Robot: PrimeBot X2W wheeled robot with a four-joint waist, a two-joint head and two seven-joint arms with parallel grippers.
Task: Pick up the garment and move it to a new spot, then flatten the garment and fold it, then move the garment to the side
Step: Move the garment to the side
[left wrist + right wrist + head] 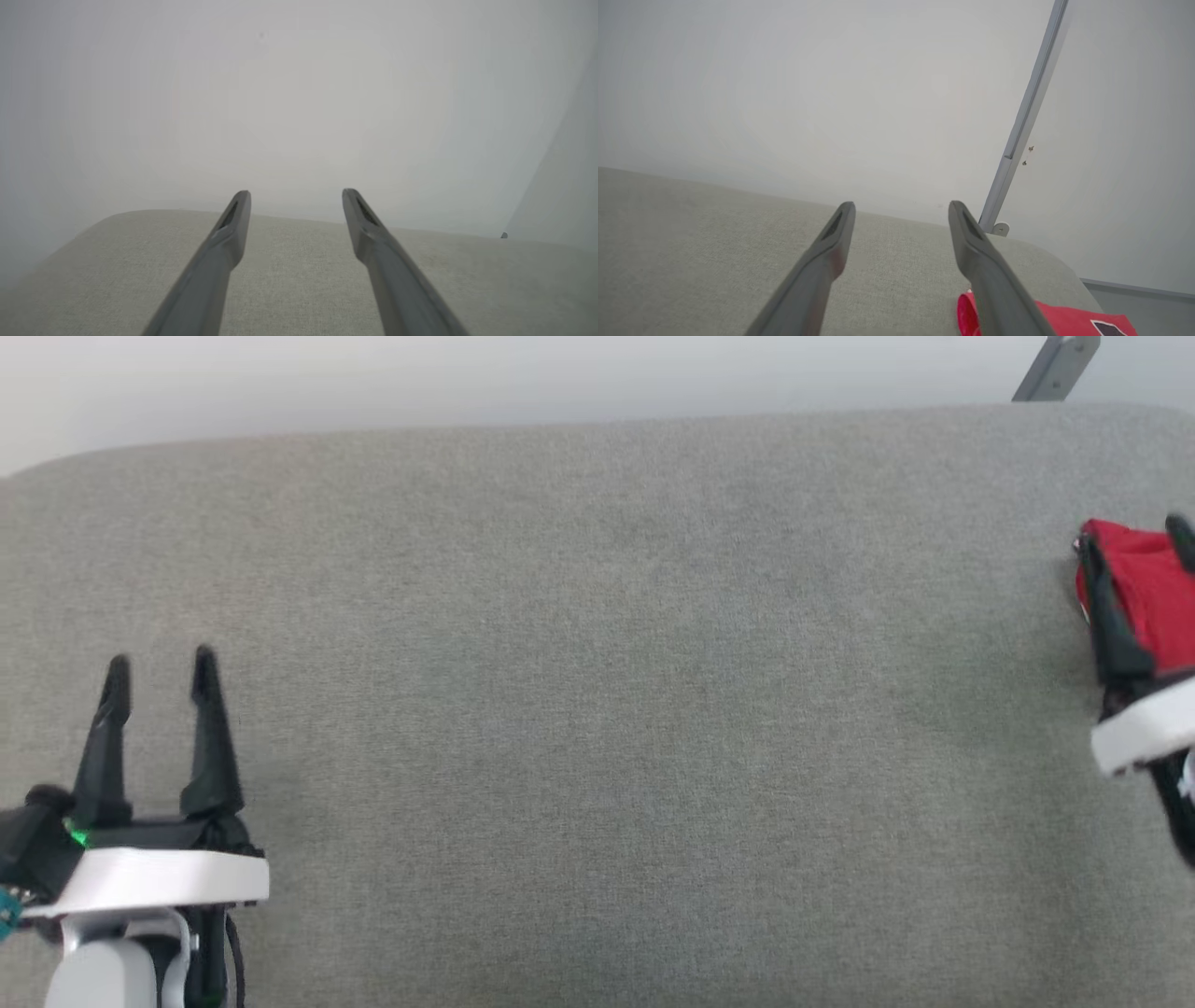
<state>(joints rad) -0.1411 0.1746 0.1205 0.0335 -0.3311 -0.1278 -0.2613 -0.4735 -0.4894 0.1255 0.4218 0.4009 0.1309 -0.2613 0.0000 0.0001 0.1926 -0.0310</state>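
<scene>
Garment [1144, 583]: red, at far right edge of grey fabric counter [597, 709]. Right wrist view adds its black, white-edged patch and a wall rail [1027, 116]. Right hand [1131, 537]: fingers spread, above garment. Left hand [161, 661]: spread, low left.

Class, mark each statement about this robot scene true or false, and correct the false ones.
1. The left pincer is open. True.
2. The garment is blue. False: it is red.
3. The garment lies beside the left pincer. False: it lies at the far right of the head view, by the right pincer.
4. The surface is grey fabric. True.
</scene>
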